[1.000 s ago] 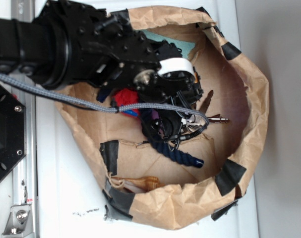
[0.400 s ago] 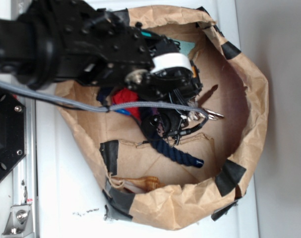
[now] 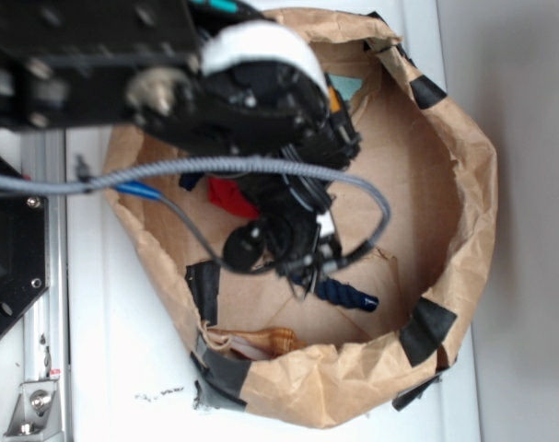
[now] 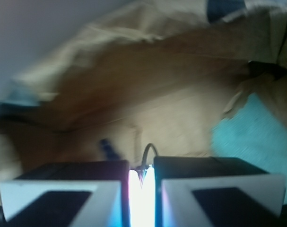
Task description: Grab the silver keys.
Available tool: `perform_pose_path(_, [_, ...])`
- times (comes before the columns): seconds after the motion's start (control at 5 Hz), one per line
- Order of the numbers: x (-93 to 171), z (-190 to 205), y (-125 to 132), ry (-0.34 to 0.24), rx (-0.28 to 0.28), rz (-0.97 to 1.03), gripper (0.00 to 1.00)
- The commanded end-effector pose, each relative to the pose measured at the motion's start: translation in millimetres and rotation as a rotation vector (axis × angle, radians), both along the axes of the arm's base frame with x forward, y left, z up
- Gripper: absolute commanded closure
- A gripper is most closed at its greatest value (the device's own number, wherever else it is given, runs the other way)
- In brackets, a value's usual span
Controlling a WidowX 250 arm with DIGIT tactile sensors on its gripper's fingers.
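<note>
Gripper (image 4: 142, 182) raised, silver keys (image 4: 147, 156) pinched.

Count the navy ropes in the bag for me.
1. The navy rope lies on the floor of the paper bag, its end poking out from under the arm. The arm hides much of the bag, so more could be underneath.

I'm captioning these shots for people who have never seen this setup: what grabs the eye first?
The bulky black robot arm fills the upper left of the exterior view, reaching into a crumpled brown paper bag patched with black tape. In the wrist view, the pincer is nearly closed, a thin wire loop poking up between its fingers. A navy rope lies on the bag's floor.
</note>
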State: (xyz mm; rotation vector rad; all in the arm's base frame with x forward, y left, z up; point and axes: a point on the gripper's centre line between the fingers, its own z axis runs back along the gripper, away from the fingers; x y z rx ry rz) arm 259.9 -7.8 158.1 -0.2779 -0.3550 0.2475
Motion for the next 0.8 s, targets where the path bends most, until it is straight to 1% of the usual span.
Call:
perform_pose_path(0.0, [-3.7,68.9,9.7,0.018,0.030,0.036,1.00])
perform_pose_path(0.2, [-10.6,65.8,8.9,0.103,0.117,0.078,1.00])
perform_pose_path(0.4, [-15.3,59.8,8.2,0.141,0.137,0.083,1.00])
perform_pose_path(0.6, [-16.8,57.4,9.2,0.142,0.146,0.089,1.00])
